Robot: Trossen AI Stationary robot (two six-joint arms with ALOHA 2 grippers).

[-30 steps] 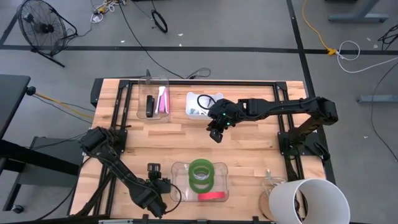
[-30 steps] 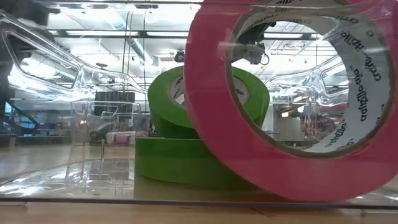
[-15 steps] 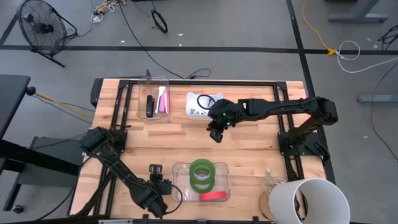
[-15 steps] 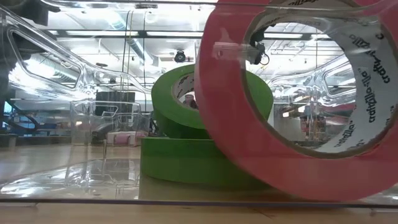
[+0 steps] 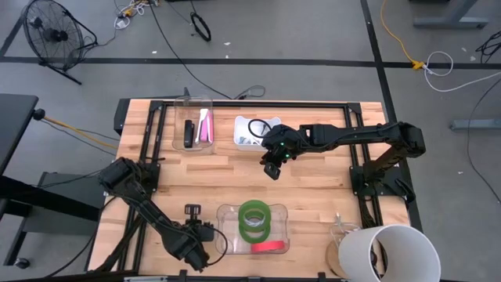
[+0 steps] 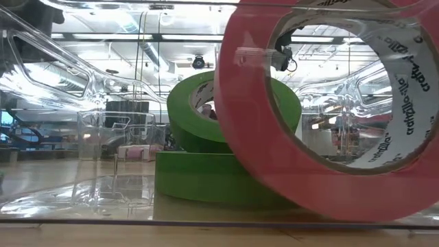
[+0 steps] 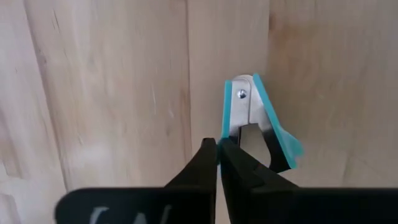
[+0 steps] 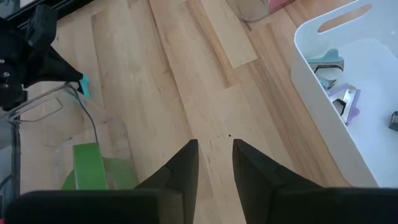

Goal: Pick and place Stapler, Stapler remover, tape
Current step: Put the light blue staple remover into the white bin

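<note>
Teal staple remover (image 7: 256, 121) lay on the bare wood, off the left gripper's (image 7: 217, 149) closed tips, pinched on nothing or maybe its edge, hard to tell. Tape done: two green rolls (image 5: 253, 217) and a red one (image 5: 267, 247) sat in the clear tray (image 5: 223, 213). Stapler (image 5: 189, 131) in the far clear bin (image 5: 178, 106). Right gripper (image 8: 215, 152) hovered mid-table, fingers slightly apart, empty. Remover looked like the last item left.

The staple remover (image 7: 258, 124) shows only in part, its lower end hidden behind the left gripper (image 7: 217, 152) (fingers pressed together). From above it is too small to make out. The red tape roll (image 6: 329, 110) is cut off by the low view's edges.
</note>
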